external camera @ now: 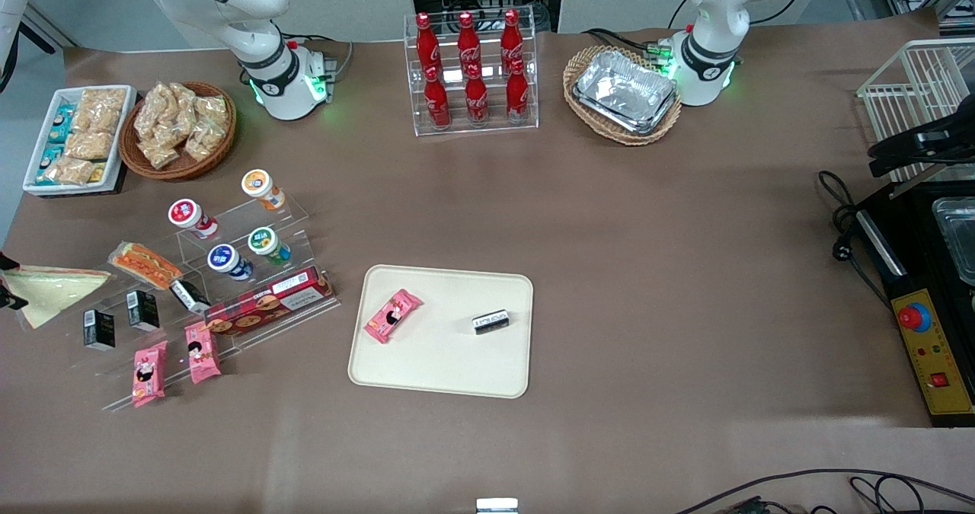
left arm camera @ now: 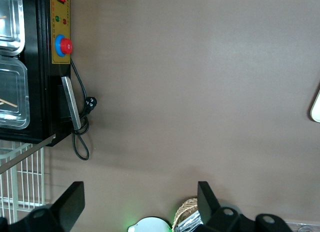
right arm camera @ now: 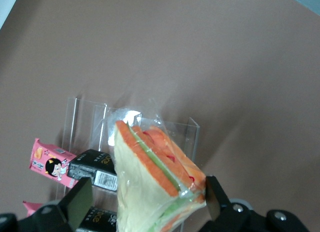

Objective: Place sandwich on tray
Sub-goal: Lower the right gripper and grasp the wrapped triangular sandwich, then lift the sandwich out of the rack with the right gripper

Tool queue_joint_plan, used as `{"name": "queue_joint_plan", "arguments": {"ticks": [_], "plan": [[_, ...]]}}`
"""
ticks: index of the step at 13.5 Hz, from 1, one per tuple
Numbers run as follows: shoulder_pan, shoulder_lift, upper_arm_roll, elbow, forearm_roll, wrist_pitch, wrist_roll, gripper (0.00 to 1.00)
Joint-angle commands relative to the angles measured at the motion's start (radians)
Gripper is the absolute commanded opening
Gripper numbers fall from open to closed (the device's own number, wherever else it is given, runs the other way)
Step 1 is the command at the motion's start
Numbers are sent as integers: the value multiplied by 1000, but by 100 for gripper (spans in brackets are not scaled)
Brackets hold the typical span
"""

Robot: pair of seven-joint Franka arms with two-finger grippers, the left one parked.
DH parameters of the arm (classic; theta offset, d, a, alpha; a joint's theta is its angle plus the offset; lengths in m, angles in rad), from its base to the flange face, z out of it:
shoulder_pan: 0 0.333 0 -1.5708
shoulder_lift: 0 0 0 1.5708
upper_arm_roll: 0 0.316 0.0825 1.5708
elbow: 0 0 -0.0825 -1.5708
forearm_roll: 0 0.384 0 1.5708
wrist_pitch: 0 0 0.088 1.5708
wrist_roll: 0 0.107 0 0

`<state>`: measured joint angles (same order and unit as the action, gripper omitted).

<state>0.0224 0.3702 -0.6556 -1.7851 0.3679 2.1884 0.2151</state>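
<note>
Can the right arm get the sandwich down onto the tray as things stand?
Not yet. The gripper has not closed on the sandwich, and the tray holds only two small packets, with bare room nearer the camera.

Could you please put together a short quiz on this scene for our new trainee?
1. True or false: the sandwich already lies on the tray.
2. What lies on the tray? A) a pink packet and a small black packet; B) two red bottles; C) a foil dish.
3. Fill in: the gripper, at the working arm's end of the table, is yet to close on the ____.

Key: 1 false, it is not held yet, and clear of the tray; 2 A; 3 sandwich.
</note>
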Motion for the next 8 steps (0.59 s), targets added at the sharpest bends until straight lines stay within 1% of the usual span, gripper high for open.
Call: {"name": "queue_joint_plan", "arguments": {"ticks": [1,2,3,4,5,6,8], "plan": [[10,22,-6,1,39,24,-20,99],[10,22,-6,4,37,22,-20,77],[8,22,-6,12,37,16,-32,36],[8,22,-6,12,37,13,-43,18],[5,21,-6,13,36,11,-66,5],[5,19,-7,18,33,10,-112,0],[2,18,-7,26,34,-1,-152,0]]}}
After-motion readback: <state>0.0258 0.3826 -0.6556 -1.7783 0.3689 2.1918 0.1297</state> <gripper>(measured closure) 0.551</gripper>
